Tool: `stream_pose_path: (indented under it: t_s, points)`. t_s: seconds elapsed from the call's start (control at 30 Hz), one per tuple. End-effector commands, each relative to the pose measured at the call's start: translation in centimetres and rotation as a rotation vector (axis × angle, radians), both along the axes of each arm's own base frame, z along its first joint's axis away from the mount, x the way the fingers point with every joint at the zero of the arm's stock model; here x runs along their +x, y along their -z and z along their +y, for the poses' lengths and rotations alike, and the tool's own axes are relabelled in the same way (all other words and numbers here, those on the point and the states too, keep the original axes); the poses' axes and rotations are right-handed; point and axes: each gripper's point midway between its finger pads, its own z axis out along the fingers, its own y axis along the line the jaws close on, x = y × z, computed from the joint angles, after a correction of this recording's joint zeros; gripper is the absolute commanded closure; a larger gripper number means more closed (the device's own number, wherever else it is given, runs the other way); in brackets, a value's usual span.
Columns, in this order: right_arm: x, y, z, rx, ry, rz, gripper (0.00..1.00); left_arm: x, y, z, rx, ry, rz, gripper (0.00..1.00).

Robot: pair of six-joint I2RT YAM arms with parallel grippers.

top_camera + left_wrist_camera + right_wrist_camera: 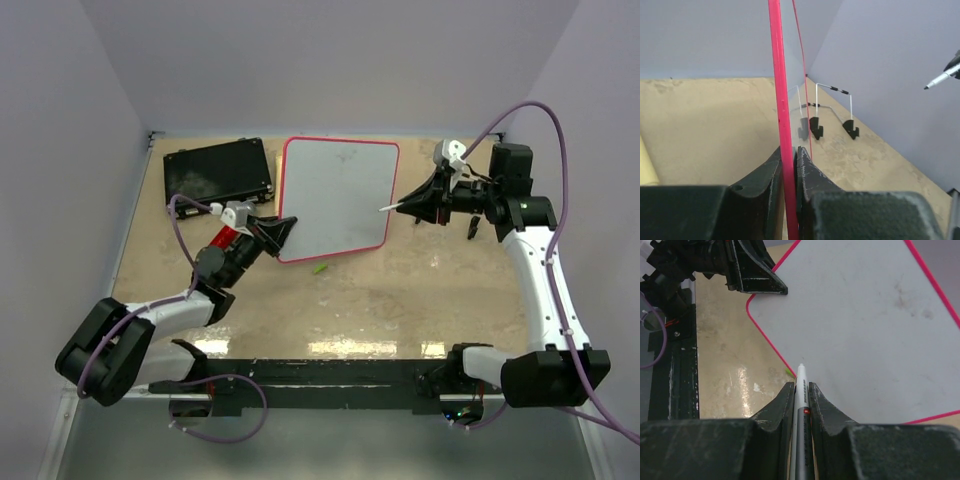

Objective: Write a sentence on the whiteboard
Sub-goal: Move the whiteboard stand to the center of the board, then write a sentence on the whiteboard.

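**Marker poised at the board's edge, first word not yet written**

Your left gripper (282, 229) is pinched shut on the red rim at the near-left corner of the whiteboard (338, 190). The board is held up over mid-table, just right of the black case (220, 170). In the left wrist view the rim runs straight between the jaws. Your right gripper (405, 204) is closed tight around a marker (388, 207), whose tip points at the board's right edge, near its lower corner. From above you cannot tell whether the tip touches the surface. The left wrist view suggests it hangs in the air, apart from the face. The board shows only faint grey smudges and none of the sentence. A small green bit (320, 268), possibly the cap, lies on the table just below the board.

To do this step well, you would likely carry the tip across to a corner that leaves room for whole lines before touching down. Hold the corner clamp firm so the board does not slide under the strokes. Bring the tip down gently, because the marker sits between narrow fingers and could pivot or slip back if pressed hard. Write large and slow, with the wrist clear of fresh ink.
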Motion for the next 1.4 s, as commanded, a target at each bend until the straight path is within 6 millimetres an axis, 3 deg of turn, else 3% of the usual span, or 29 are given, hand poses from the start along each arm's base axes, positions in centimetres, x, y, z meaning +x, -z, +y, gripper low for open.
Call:
stream_pose_path:
  t_s: [0.0,0.07,0.43,0.67,0.97,1.37]
  points:
    - [-0.4,-1.1,0.2,0.034,-0.008,-0.037,1.00,1.6,-6.9,1.3,0.033,-0.167,-0.364,1.00]
    - [-0.4,-0.6,0.2,0.035,-0.009,-0.026,1.00,1.6,-6.5,1.0,0.064,-0.169,-0.389,1.00]
    - [-0.6,0.4,0.3,0.043,-0.017,-0.026,1.00,0.5,-0.5,-0.1,0.294,-0.103,-0.307,1.00]
    - [-1.1,0.4,0.4,0.046,-0.024,-0.035,1.00,0.2,3.3,0.8,0.355,-0.114,-0.215,1.00]
    - [-1.5,0.7,0.4,0.046,-0.024,-0.037,1.00,0.9,6.3,0.4,0.423,-0.101,-0.177,1.00]
    - [-1.5,0.8,0.4,0.046,-0.028,-0.036,1.00,1.4,6.8,0.8,0.380,-0.110,-0.170,1.00]
